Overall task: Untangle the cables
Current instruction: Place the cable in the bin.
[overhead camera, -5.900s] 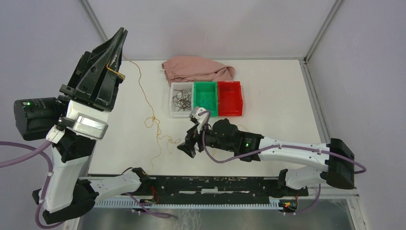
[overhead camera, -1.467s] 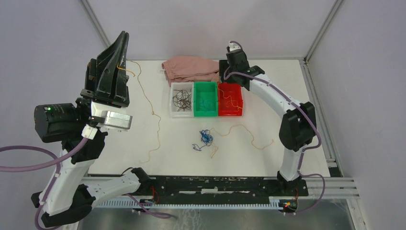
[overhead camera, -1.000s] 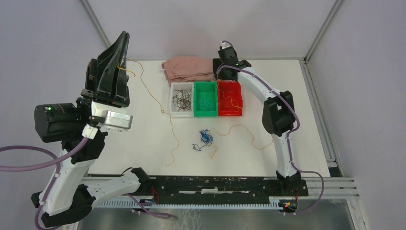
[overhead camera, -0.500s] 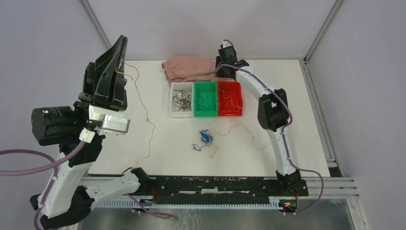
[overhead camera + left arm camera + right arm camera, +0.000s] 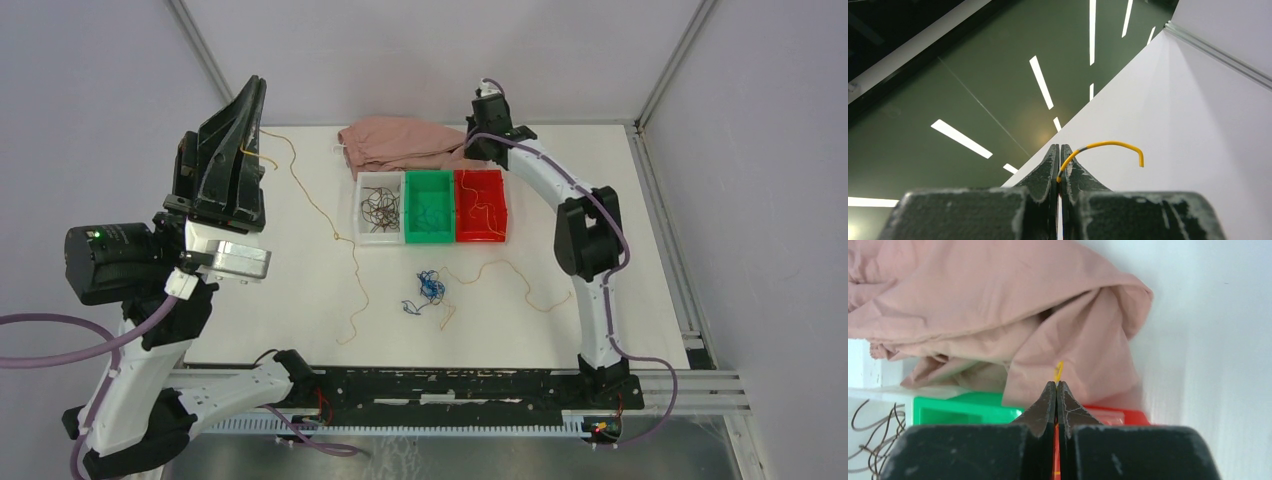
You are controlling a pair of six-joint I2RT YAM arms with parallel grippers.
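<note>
My left gripper point(image 5: 257, 88) point(image 5: 1060, 148) is lifted high at the left, shut on one end of a long yellow cable point(image 5: 312, 205) point(image 5: 1103, 145), which hangs down to the table. At the back, over the rear of the red bin point(image 5: 497, 190), my right gripper point(image 5: 482, 152) point(image 5: 1056, 383) is shut, and a short yellow cable end point(image 5: 1058, 371) sticks out of its tips. A small blue tangle point(image 5: 430, 287) lies mid-table, with another yellow cable point(image 5: 520, 285) trailing right of it. Dark cables point(image 5: 380, 208) fill the white bin; a blue one point(image 5: 430, 212) lies in the green bin.
The pink cloth point(image 5: 405, 145) point(image 5: 998, 315) is bunched behind the three bins. A yellow cable point(image 5: 481, 212) lies in the red bin. The enclosure's grey walls and metal frame point(image 5: 200, 45) close in the back and both sides.
My right gripper has gone from open to shut and moved a long way, to over the red bin's back. The hanging yellow cable under my left gripper has swung about.
</note>
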